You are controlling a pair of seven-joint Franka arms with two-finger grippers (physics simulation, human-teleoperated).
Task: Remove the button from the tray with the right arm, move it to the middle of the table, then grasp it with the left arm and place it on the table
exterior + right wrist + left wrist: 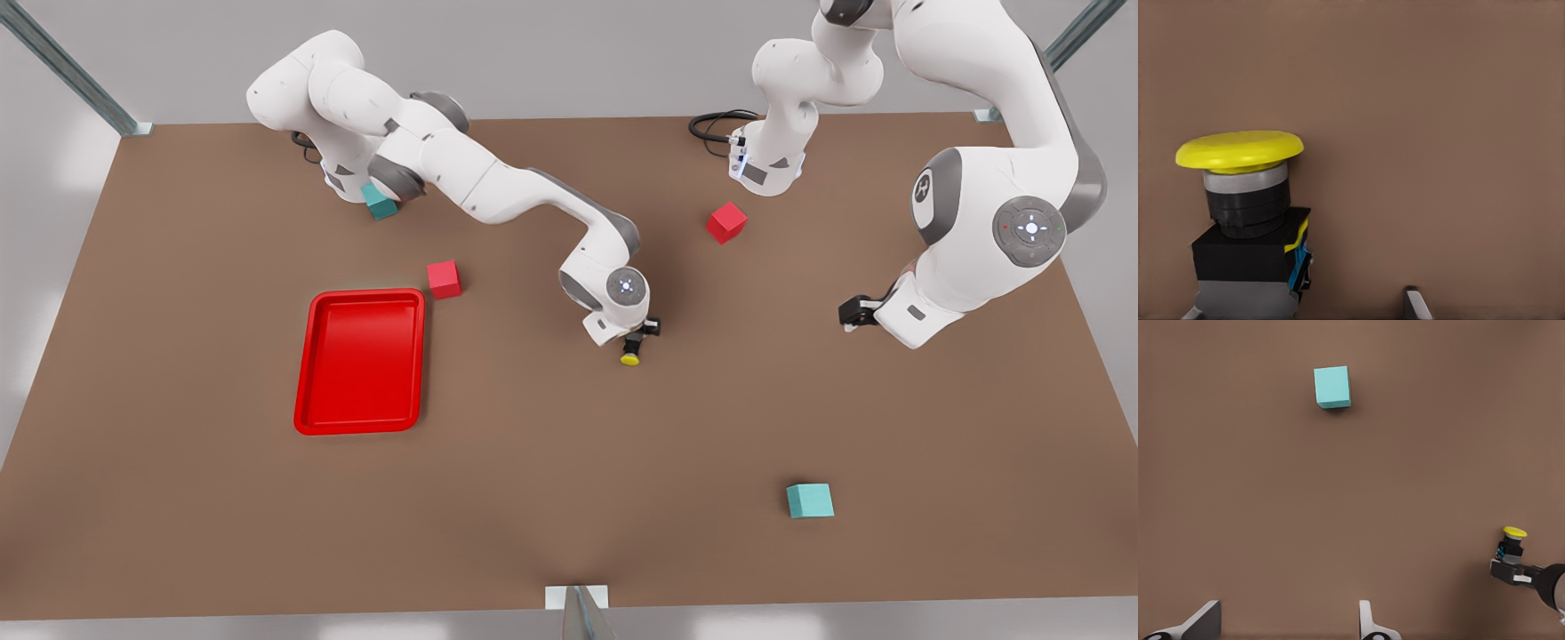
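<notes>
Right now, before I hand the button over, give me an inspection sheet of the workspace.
Surface: brown table, flat, no spills seen.
Job's things: button above mid-table, yellow cap pointing away from the gripper; red tray holds nothing.
Clutter: two red cubes; teal cube near the front edge; another teal cube by the arm base at the front view's left.
Grippers: right gripper open around the button; left gripper open, waiting at the front view's right.
Cables: black loop at the far arm base.
Surroundings: metal frame posts at the corners.
</notes>
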